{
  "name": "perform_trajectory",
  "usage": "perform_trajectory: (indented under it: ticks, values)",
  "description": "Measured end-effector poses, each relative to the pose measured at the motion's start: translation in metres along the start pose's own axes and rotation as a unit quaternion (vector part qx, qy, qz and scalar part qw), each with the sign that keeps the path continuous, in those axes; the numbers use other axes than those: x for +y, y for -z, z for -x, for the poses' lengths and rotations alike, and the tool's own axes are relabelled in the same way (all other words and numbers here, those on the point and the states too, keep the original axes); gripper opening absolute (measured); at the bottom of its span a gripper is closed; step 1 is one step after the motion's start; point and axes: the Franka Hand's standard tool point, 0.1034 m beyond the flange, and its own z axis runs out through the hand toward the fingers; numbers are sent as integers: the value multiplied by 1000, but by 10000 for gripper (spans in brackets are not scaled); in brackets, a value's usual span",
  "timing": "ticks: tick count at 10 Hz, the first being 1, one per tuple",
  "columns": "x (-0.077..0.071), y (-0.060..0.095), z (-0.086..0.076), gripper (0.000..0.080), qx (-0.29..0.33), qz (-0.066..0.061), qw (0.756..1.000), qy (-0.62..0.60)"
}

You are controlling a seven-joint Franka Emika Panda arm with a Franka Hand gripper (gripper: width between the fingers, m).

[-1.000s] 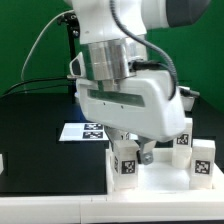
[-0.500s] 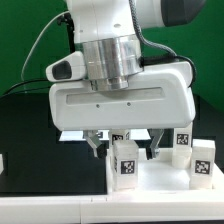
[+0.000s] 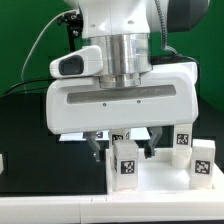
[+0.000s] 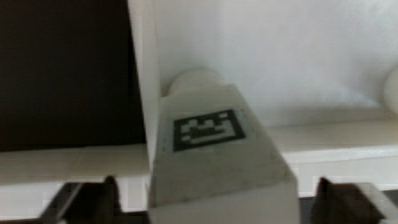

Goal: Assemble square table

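The square table's white top [image 3: 160, 186] lies flat at the front right of the exterior view. Four chunky white legs with square tags stand on it: one at the near left corner [image 3: 125, 162], one behind it, two further right [image 3: 182, 140] [image 3: 203, 160]. My gripper [image 3: 125, 154] hangs over the near left leg, open, one finger on each side of it. In the wrist view that leg [image 4: 214, 140] rises between the two dark fingertips [image 4: 89, 200], with a gap on both sides, above the top [image 4: 267, 50]. My gripper [image 4: 214, 205] touches nothing.
The marker board [image 3: 72, 135] lies on the black table behind the hand, mostly hidden by it. Cables run behind the arm at the back left. A small white object [image 3: 2, 162] shows at the exterior view's left edge.
The hand has turned from a slanted stance to broadside over the near left leg. Its fingers now stand on either side of that leg. No leg has moved.
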Motion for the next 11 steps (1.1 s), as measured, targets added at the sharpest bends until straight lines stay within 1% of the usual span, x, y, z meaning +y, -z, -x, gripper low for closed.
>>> perform_trajectory:
  ticks: [1, 2, 3, 4, 5, 6, 7, 9, 10, 11]
  values:
    - [-1, 0, 0, 341, 0, -2, 999, -40]
    - [1, 0, 0, 284, 1, -1, 997, -77]
    - [2, 0, 0, 284, 1, -1, 995, -100]
    - [3, 0, -1, 284, 1, -1, 988, -153]
    - [4, 0, -1, 284, 2, -4, 978, -208]
    - [5, 0, 0, 284, 1, -6, 962, -272]
    - [7, 0, 1, 284, -1, -11, 931, -366]
    - [7, -1, 3, 285, -8, -20, 845, -534]
    - [6, -2, 4, 286, -11, -23, 812, -584]
    - [7, -2, 4, 286, -13, -24, 789, -614]
